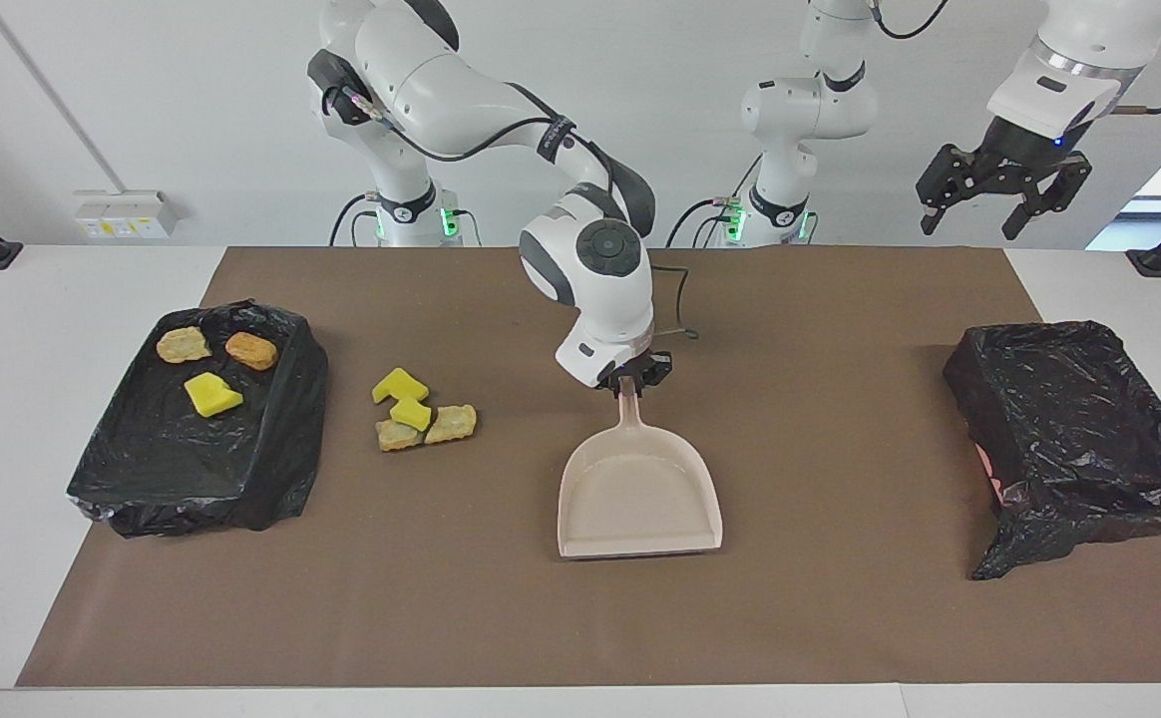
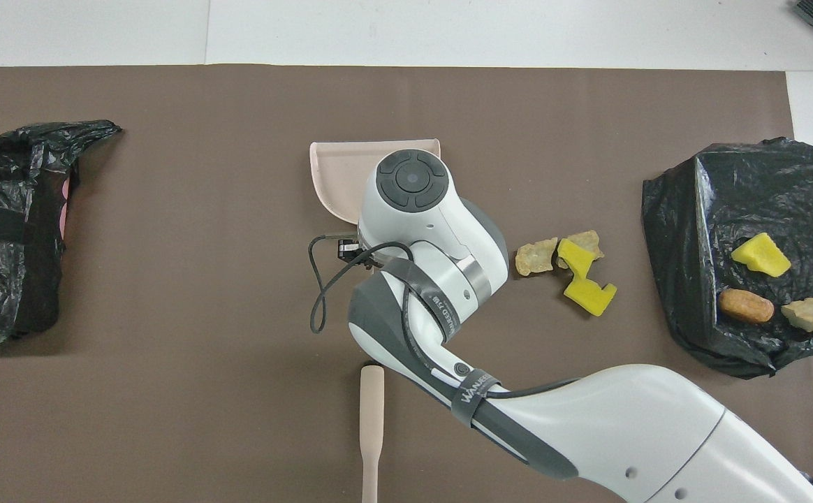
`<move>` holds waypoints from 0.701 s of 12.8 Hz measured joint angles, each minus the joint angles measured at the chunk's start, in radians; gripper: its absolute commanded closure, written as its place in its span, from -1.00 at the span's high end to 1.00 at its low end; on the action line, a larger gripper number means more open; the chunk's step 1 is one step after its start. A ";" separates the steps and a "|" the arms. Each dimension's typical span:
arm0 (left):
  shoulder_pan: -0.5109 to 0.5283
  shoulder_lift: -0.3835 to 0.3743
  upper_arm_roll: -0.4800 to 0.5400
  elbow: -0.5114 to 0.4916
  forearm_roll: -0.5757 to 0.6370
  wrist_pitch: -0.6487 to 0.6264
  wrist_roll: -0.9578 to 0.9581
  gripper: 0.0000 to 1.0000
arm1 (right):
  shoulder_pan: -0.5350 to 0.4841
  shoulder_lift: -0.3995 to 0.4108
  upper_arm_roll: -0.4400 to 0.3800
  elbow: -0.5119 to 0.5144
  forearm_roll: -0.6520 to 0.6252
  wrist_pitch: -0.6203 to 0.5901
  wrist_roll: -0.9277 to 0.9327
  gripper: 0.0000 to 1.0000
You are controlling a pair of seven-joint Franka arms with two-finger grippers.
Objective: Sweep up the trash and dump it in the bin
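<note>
My right gripper (image 1: 628,377) is shut on the handle of the beige dustpan (image 1: 640,489) at mid-table, pan mouth pointing away from the robots. In the overhead view the right wrist covers the dustpan's handle and part of its pan (image 2: 337,168). A small pile of trash (image 1: 424,411), yellow sponge bits and tan crinkled lumps, lies on the mat beside the pan, toward the right arm's end. Three more trash pieces (image 1: 209,367) rest on a black-bagged bin (image 1: 192,469) at that end. My left gripper (image 1: 1001,189) waits open, high over the left arm's end.
A second black-bagged bin (image 1: 1074,439) sits tilted at the left arm's end of the brown mat (image 1: 840,618). The beige brush handle (image 2: 371,419) lies on the mat nearer to the robots than the dustpan, hidden by the arm in the facing view.
</note>
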 measured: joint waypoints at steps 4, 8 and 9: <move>0.000 0.000 0.000 0.000 0.000 -0.001 0.000 1.00 | 0.011 0.020 0.000 0.000 -0.001 0.053 0.000 0.99; 0.000 -0.001 0.000 0.000 0.000 -0.004 0.000 1.00 | 0.010 0.019 0.000 0.007 -0.005 0.050 0.000 1.00; 0.000 -0.001 0.000 0.000 0.000 -0.004 0.000 1.00 | 0.009 0.017 0.000 0.011 -0.004 0.041 0.000 1.00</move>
